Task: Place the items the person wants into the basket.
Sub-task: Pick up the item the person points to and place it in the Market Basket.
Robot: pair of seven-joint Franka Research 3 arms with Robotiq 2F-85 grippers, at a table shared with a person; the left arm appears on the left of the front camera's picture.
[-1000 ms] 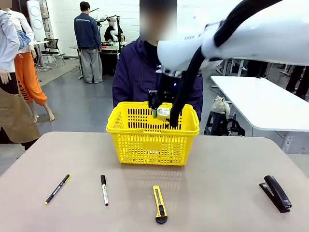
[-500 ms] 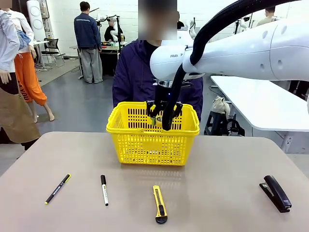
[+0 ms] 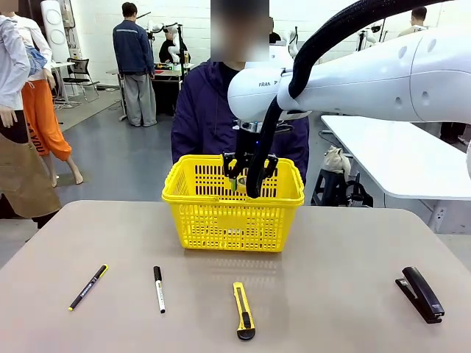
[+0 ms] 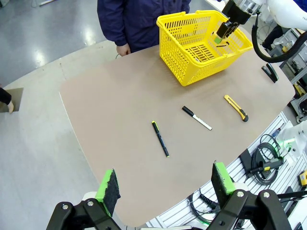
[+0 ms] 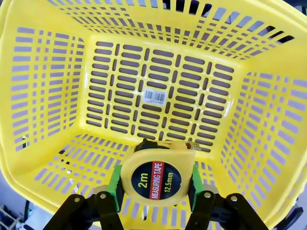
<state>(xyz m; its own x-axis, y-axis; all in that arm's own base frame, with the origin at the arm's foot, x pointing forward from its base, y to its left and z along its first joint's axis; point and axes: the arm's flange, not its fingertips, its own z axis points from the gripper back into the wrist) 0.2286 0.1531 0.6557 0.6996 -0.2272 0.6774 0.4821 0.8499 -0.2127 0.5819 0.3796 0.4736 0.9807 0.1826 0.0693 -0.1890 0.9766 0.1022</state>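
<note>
My right gripper [image 5: 154, 191] is shut on the round yellow-and-black tape measure [image 5: 156, 179] and holds it inside the mouth of the yellow basket [image 5: 48, 86], above its bare floor. In the front view that gripper [image 3: 249, 173] hangs just over the basket [image 3: 221, 197], in front of the person [image 3: 206, 118] in the dark jacket. The black pen [image 3: 88, 287] lies at the near left and the black stapler [image 3: 420, 293] at the near right. My left gripper [image 4: 165, 181] stands open, high above the table edge, with nothing between its green pads.
A white marker [image 3: 158, 288] with a black cap lies right of the pen. A yellow-and-black utility knife [image 3: 243, 310] lies near the front middle. Bare tabletop separates these from the basket. The person's hand [image 4: 123, 49] rests at the far table edge.
Over the last second the right arm swung down and brought the tape measure lower into the basket's mouth. In the last half second it has barely moved.
</note>
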